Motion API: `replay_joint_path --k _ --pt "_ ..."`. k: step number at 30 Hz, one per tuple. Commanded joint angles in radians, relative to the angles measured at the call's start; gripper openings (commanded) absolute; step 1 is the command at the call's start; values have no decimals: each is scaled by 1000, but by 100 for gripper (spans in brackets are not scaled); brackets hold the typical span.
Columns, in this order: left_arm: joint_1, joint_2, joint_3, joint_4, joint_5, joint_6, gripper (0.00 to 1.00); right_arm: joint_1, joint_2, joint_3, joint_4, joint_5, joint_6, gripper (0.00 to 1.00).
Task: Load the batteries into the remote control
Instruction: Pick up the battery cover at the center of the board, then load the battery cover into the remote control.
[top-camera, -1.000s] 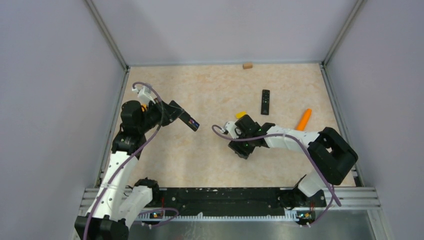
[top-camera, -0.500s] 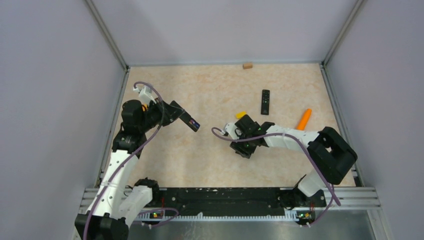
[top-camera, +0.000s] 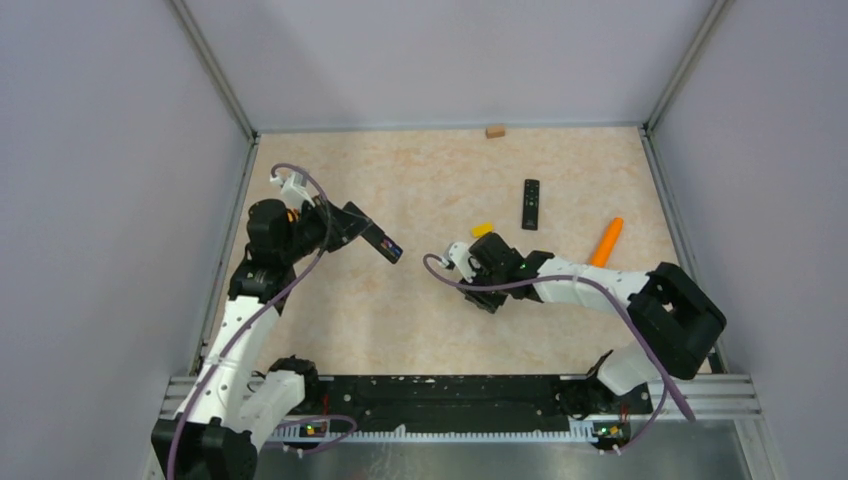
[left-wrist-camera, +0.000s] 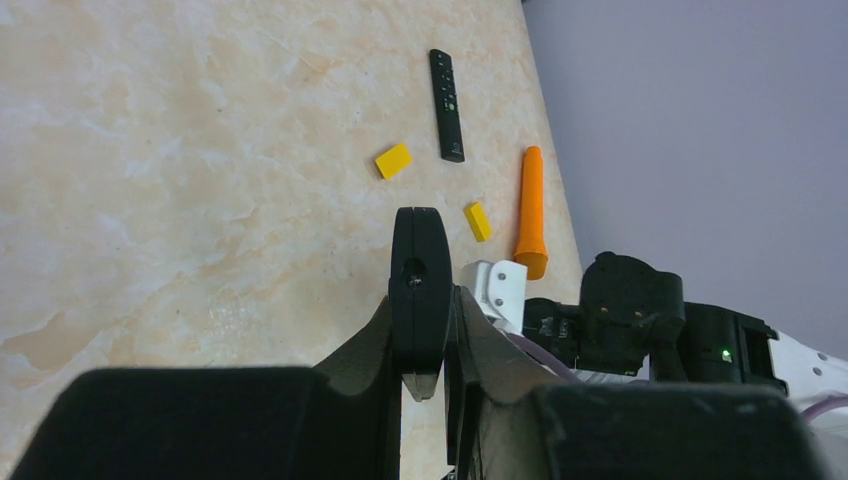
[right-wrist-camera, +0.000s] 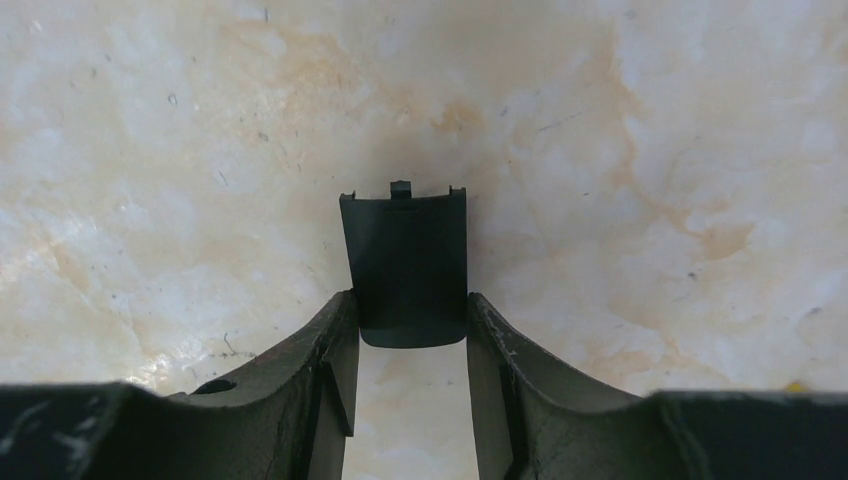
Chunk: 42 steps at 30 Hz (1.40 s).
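My left gripper (top-camera: 362, 230) is raised over the left of the table and shut on a black remote control (top-camera: 383, 244). In the left wrist view the remote (left-wrist-camera: 420, 285) shows end-on between the fingers (left-wrist-camera: 470, 340). Small blue and purple parts (top-camera: 393, 250), the batteries as far as I can tell, show at its outer end. My right gripper (top-camera: 482, 293) is low at mid-table. Its fingers (right-wrist-camera: 335, 345) are shut on the two sides of a flat black battery cover (right-wrist-camera: 405, 265), close to the tabletop. No loose batteries show.
A second black remote (top-camera: 531, 203) lies at the back right; it also shows in the left wrist view (left-wrist-camera: 447, 90). An orange cone stick (top-camera: 606, 240) lies right of it. Yellow blocks (left-wrist-camera: 393, 160) (left-wrist-camera: 477, 221) lie nearby. A small brown block (top-camera: 494, 130) sits by the back wall.
My right gripper has barely moved, and its elbow has swung right. The left arm with the remote has barely moved.
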Motion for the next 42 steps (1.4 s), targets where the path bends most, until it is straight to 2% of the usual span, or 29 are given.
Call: replay_joint_path --k 1,6,11,18,23,25,29,35,42 --pt "2 20 -22 108 43 -38 0 37 -126 -30 213 70 81 28" --pt "-1 59 -48 177 67 -70 0 95 -208 -56 365 63 146 27" --pt "-23 80 -72 259 73 -84 0 131 -265 -7 417 85 226 23" --pt "-51 78 -113 306 33 -70 0 131 -277 96 331 97 350 19" --pt "-67 76 -139 364 42 -55 0 131 -297 129 307 52 425 15" --pt "-76 74 -150 388 53 -57 0 133 -302 151 295 -29 426 14" --pt "-84 70 -161 430 87 -68 0 135 -279 189 271 -55 459 12" --pt "-98 54 -173 480 144 -66 0 164 -226 260 212 -37 455 9" --pt "-107 36 -168 467 174 -62 0 210 -177 324 152 37 417 8"
